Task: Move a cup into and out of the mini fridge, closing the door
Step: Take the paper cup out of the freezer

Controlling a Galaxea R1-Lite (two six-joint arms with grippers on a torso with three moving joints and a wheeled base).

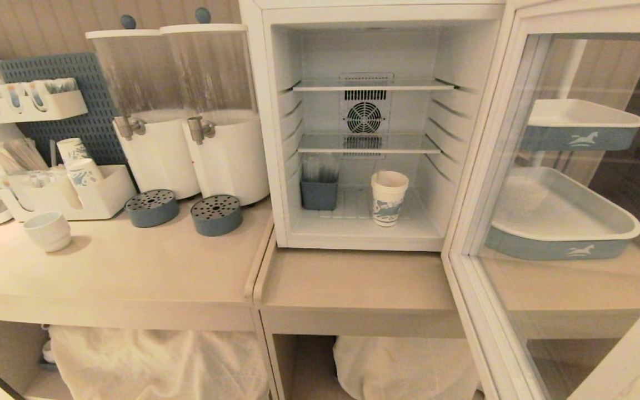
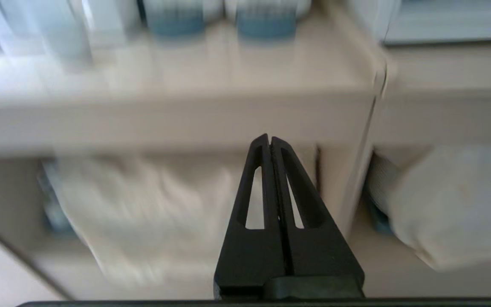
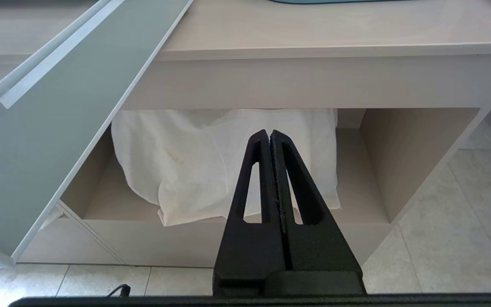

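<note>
View of the white boxy mini fridge (image 1: 378,128) on the pale wooden counter (image 1: 353,278), with its pale grey-blue framed glass door (image 1: 564,222) swung fully open toward the robot's right. The tall white paper cup with blue print (image 1: 389,198) stood upright on the fridge floor, below the lower glass shelf (image 1: 369,143), just beside a small blue-grey holder (image 1: 319,191) on its left and apart from both side walls. Neither arm appeared in the head view. The black left gripper (image 2: 270,140) had its fingers pressed together on nothing and pointed at the front edge of the counter, with a white cloth bag (image 2: 143,200) in the cubby beyond; the black right gripper (image 3: 270,135) was likewise pressed together and empty, low before the counter, with the door's edge (image 3: 58,128) beside it. The step in hand was judged to be either taking the cup back out or shutting the door. To fetch the cup well, a gripper would need to spread first, enter level beneath the lower shelf, and close on the cup's mid-wall gently, since nested paper crushes easily, keeping clear of the holder. For the door, a push on its outer frame rather than the glass seemed the safer course.
</note>
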